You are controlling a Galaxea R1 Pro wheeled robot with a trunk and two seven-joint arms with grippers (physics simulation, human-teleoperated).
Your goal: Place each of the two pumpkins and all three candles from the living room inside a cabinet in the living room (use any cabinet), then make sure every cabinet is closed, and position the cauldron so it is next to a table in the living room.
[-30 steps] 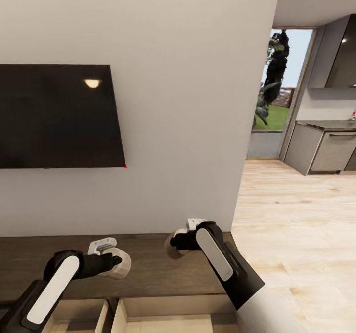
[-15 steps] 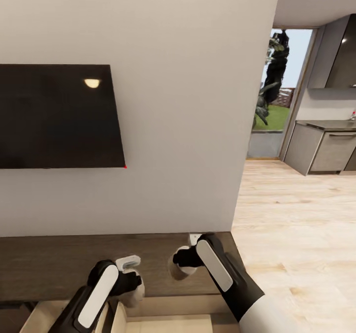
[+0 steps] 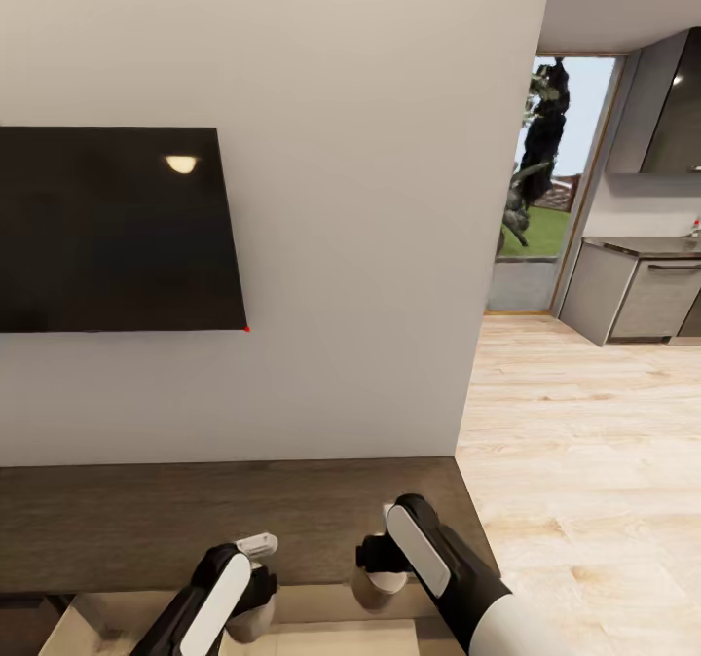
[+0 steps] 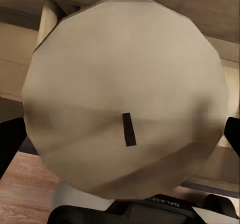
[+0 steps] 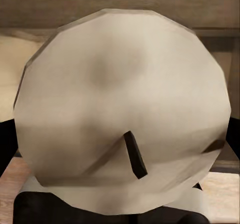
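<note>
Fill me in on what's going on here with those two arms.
The robot stands at the dark wood cabinet under the wall-mounted TV. Each gripper holds a candle: the left gripper grips one candle, the right gripper another. Both hang at the cabinet's front edge, above the open drawers with pale insides, apparently about to drop the candles in.

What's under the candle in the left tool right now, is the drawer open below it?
The candle in the left tool blocks most of that wrist view. Around its edge show the dark wood cabinet and light beige drawer panels, so a drawer looks open. The drawer's inside is covered.
</note>
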